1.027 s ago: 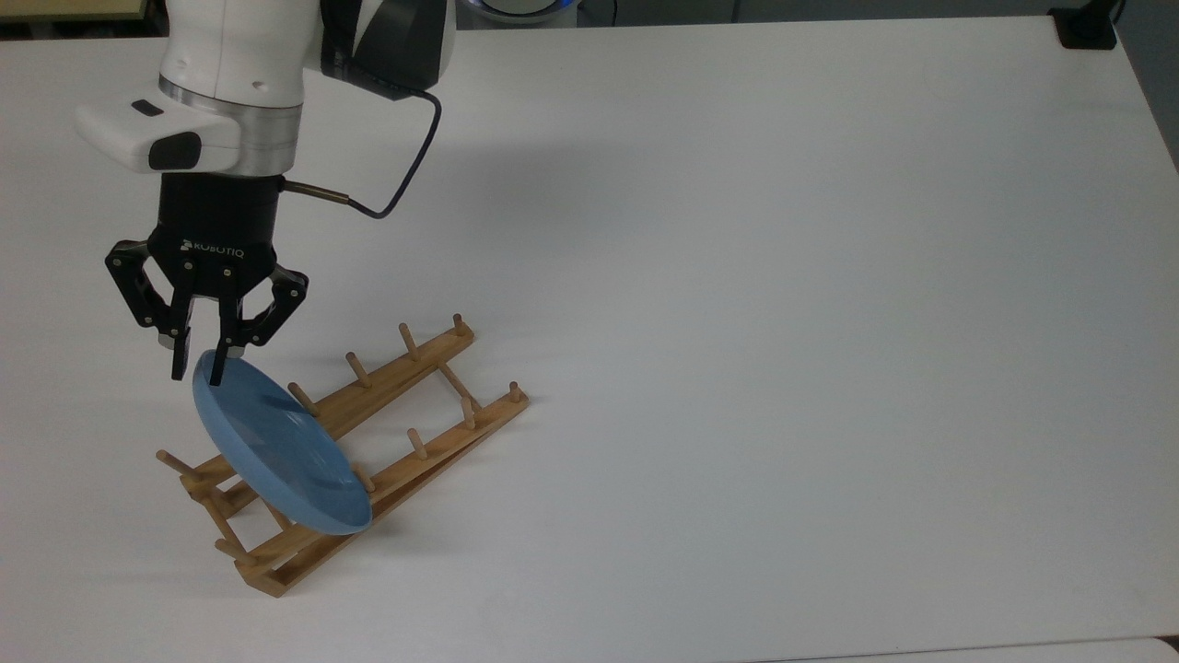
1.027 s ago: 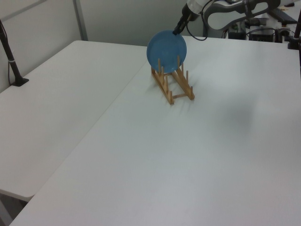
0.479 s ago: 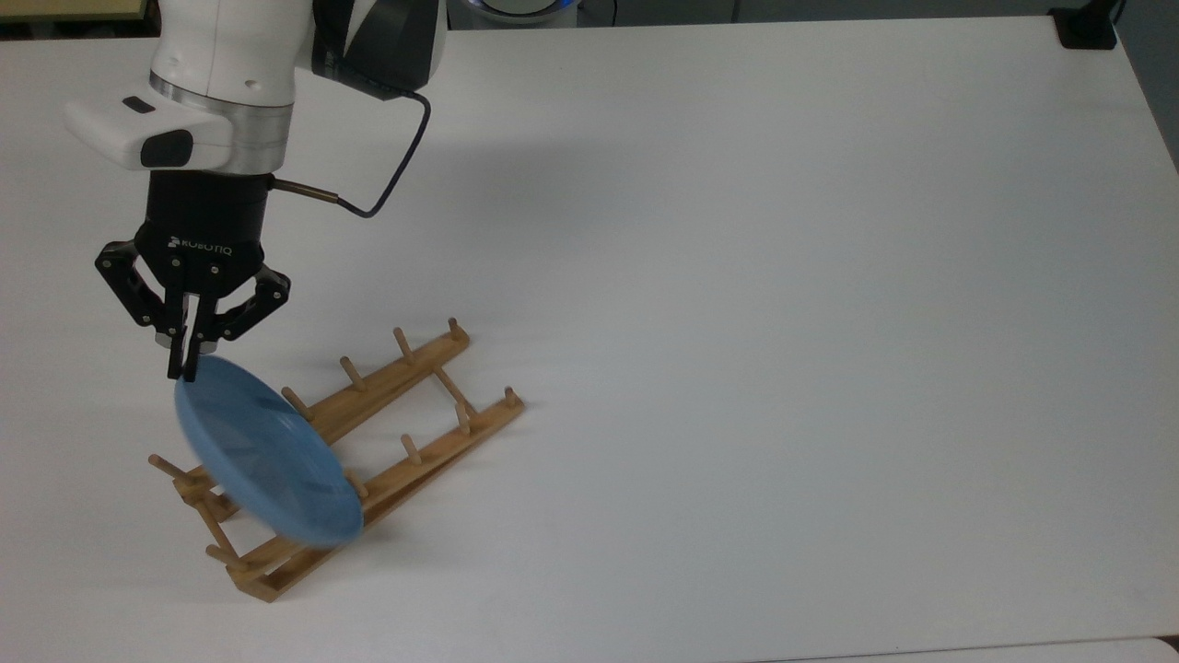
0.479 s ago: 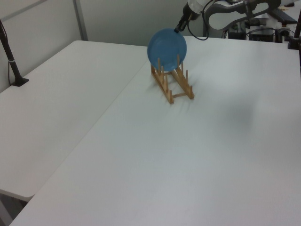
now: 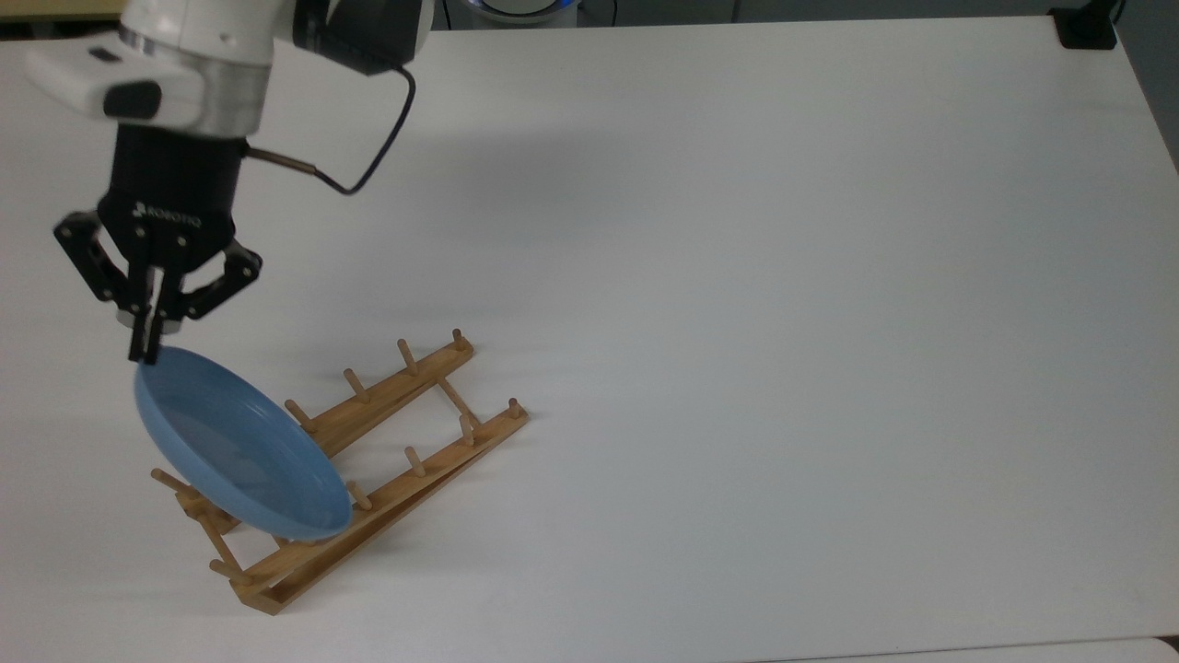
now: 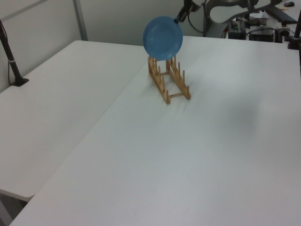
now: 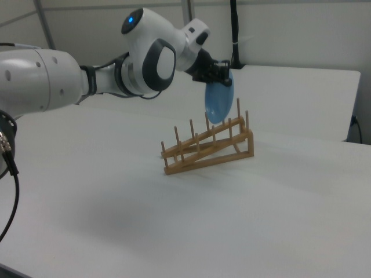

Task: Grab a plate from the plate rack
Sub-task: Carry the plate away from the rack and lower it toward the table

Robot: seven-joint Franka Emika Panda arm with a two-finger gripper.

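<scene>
The light-blue plate [image 5: 241,444] hangs above the left end of the wooden plate rack [image 5: 387,460] in the top view. My gripper [image 5: 144,352] is shut on the plate's upper rim. In the left view the plate [image 6: 162,38] floats above the rack [image 6: 168,79], its lower edge level with the peg tops, with the gripper [image 6: 178,20] at its upper right edge. In the right view the plate [image 7: 219,102] is edge-on above the rack's [image 7: 208,148] right end, held by the gripper [image 7: 224,77].
The rack lies on a wide white table [image 5: 737,276]. A black clamp post [image 6: 11,61] stands at the left view's left edge. A black mount [image 5: 1085,28] sits at the top view's far right corner.
The gripper closed on the plate's rim and rose with it. The plate has lifted up out of the rack pegs and moved toward the top view's left; the rack shifted slightly.
</scene>
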